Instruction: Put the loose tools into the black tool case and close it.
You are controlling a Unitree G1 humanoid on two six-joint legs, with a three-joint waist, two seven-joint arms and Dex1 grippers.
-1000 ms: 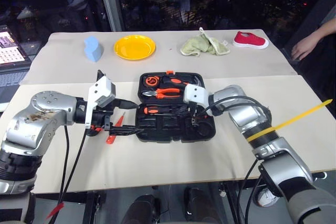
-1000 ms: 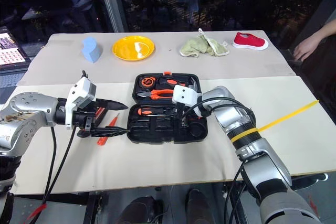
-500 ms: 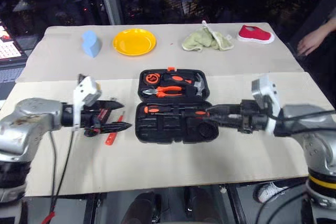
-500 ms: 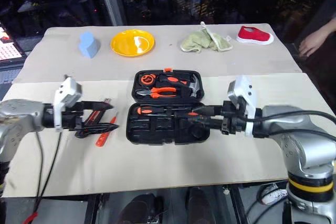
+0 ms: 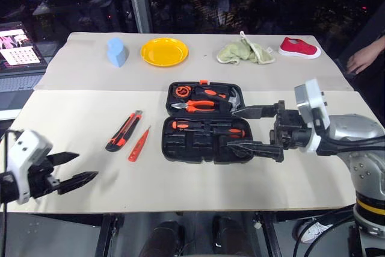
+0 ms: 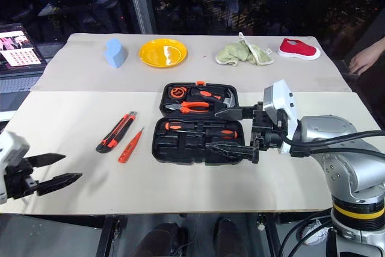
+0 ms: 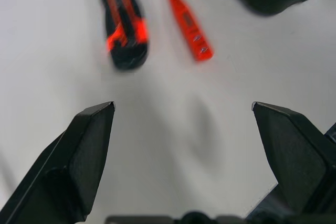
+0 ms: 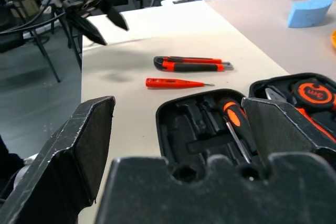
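The black tool case (image 5: 180, 148) lies open at mid-table. Two orange-and-black screwdrivers (image 5: 207, 127) rest in its near half. Left of the case lie the utility knife (image 5: 124, 130) and the slim orange tester screwdriver (image 5: 139, 144), both loose on the table. My right gripper (image 5: 231, 129) hovers open over the case's right end, pointing left, with nothing between its fingers. My left gripper (image 5: 87, 165) stands open and empty near the table's front left edge, well short of the knife (image 7: 123, 24) and tester (image 7: 188, 22).
Orange-handled pliers (image 5: 198, 105), a hammer and an orange tape measure sit in the case's far half. Along the back lie a blue sponge (image 5: 117, 52), a yellow plate (image 5: 164, 52), a green cloth (image 5: 243, 52) and a red shoe (image 5: 299, 47). A person's hand (image 5: 364, 58) rests at the far right.
My right gripper opened and drew back to the right, leaving a screwdriver in the case. My left arm pulled back from the knife and tester toward the table's front left edge.
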